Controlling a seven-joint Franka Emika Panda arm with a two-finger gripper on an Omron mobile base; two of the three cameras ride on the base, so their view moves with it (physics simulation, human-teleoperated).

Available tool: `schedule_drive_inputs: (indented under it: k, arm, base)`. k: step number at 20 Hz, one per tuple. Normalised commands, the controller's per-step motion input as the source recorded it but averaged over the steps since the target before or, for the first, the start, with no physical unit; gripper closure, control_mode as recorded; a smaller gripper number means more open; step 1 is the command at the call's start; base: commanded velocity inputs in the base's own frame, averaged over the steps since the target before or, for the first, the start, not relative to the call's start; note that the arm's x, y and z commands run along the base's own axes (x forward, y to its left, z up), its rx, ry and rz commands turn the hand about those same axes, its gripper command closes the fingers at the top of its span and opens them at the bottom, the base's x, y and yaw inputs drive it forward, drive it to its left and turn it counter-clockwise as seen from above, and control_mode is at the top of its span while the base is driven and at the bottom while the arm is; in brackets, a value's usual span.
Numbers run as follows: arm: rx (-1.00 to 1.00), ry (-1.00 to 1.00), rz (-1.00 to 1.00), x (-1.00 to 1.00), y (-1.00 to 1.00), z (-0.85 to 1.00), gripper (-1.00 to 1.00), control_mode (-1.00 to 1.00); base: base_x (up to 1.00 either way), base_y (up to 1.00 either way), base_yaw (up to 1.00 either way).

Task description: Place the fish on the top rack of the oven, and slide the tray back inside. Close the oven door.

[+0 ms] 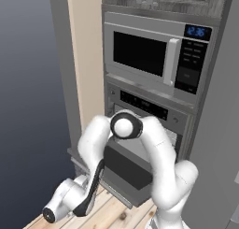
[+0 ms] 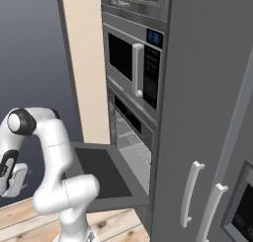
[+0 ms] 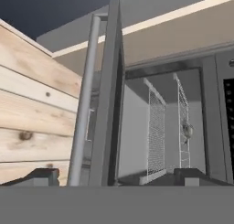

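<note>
The oven [image 1: 154, 113] stands with its door [image 1: 127, 169] folded down flat, also seen from the right [image 2: 101, 172]. My gripper [image 3: 116, 179] is open and empty, low and to the left of the door, beside its outer edge [image 3: 107, 104] and bar handle [image 3: 87, 95]. The hand view is rolled on its side. In the cavity two wire shelves show; the top rack [image 3: 183, 122] sits inside, and the small grey-brown fish [image 3: 187, 130] lies on it. The rack also shows in the right base view [image 2: 132, 137].
A microwave [image 1: 154, 55] with a blue clock sits above the oven. Tall grey cabinets with bar handles [image 2: 190, 194] stand to the right. A pale wall panel [image 1: 86, 60] flanks the oven on the left, above the wooden floor [image 1: 109, 214].
</note>
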Motion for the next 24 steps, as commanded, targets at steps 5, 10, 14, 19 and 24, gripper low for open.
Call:
schedule_drive_inputs:
  k: [5, 10, 14, 19, 24]
  arm:
    - [-0.05, 0.00, -0.01, 0.00, 0.02, -0.01, -1.00, -1.00]
    - [-0.12, -0.18, 0.00, -0.03, -0.01, 0.00, -1.00, -1.00]
    - [-0.16, -0.25, 0.00, -0.08, -0.01, -0.24, -1.00, -1.00]
    - [-0.17, 0.17, 0.00, 0.03, 0.00, -0.14, -1.00, -1.00]
    - [-0.17, 0.35, -0.01, 0.05, 0.00, 0.00, -1.00, -1.00]
  base:
    - [0.00, 0.00, 0.00]
    - [0.00, 0.00, 0.00]
    - [0.00, 0.00, 0.00]
    - [0.00, 0.00, 0.00]
    - [0.00, 0.00, 0.00]
